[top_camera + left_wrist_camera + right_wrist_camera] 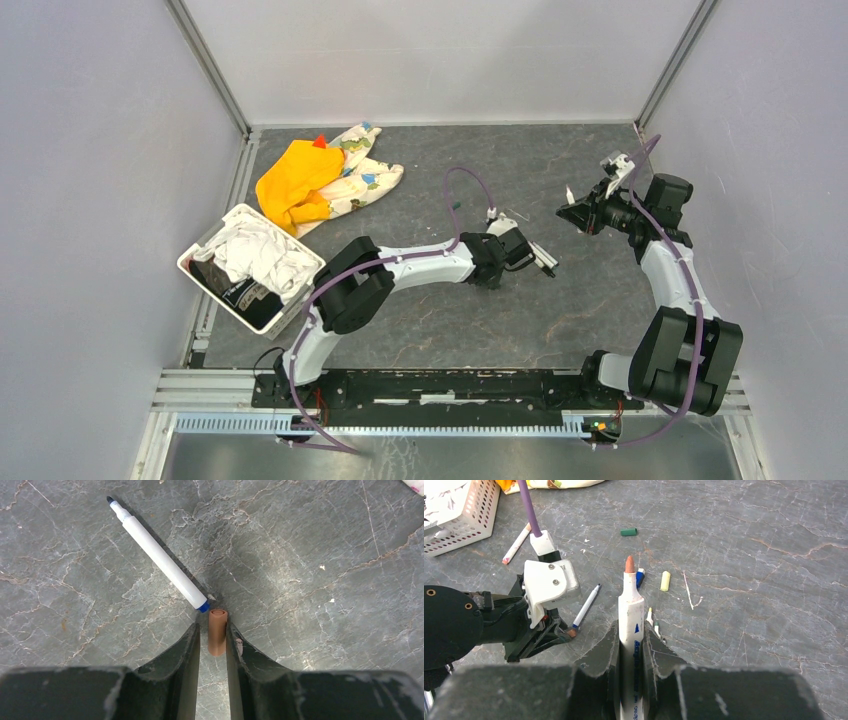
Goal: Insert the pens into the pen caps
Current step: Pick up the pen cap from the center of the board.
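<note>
A short brown pen cap (pixel 217 632) lies between the fingers of my left gripper (pixel 212 626). It rests against the right finger, and a gap shows on the left side, so the jaws stand slightly open. Just beyond it lies a white pen (pixel 157 555) with a blue tip. My right gripper (pixel 630 625) is shut on a white pen (pixel 631 607) with a brown tip, held above the table and pointing upwards. A blue cap (pixel 640 576), a cream cap (pixel 665 580) and a dark green cap (pixel 628 531) lie on the table.
A red-tipped pen (pixel 516 543) lies near the white basket (pixel 469 520) of cloths. Two more pens (pixel 650 616) lie beside the right finger, near a thin stick (pixel 688 587). An orange cloth (pixel 295 185) and a patterned cloth (pixel 365 175) lie at the back left.
</note>
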You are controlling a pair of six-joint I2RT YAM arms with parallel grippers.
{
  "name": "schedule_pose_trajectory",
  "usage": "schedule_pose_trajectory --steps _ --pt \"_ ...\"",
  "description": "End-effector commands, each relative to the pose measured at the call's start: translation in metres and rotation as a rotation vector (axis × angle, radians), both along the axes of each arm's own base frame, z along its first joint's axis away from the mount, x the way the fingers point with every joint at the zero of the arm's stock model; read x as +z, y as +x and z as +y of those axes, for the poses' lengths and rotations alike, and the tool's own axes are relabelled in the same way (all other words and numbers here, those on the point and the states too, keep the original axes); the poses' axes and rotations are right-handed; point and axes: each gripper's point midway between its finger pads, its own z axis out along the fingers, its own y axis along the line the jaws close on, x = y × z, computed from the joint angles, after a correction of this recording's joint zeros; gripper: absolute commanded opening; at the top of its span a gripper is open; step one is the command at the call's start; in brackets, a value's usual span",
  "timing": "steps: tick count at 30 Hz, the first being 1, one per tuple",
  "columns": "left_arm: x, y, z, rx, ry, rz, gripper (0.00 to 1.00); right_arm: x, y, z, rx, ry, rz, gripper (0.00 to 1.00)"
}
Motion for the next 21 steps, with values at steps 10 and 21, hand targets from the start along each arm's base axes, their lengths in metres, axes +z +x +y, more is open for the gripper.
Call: schedule_pose_trajectory --steps 10,21 --pt "-0.064 -0.037 0.052 -0.198 0.357 0.238 0.25 0.013 -0.002 0.002 0.02 0.009 -0.059 0.0" --pt "-0.096 -0.072 0.045 -0.299 0.265 0.413 0.11 0.014 -0.004 0.005 0.03 0.021 -0.058 0.0"
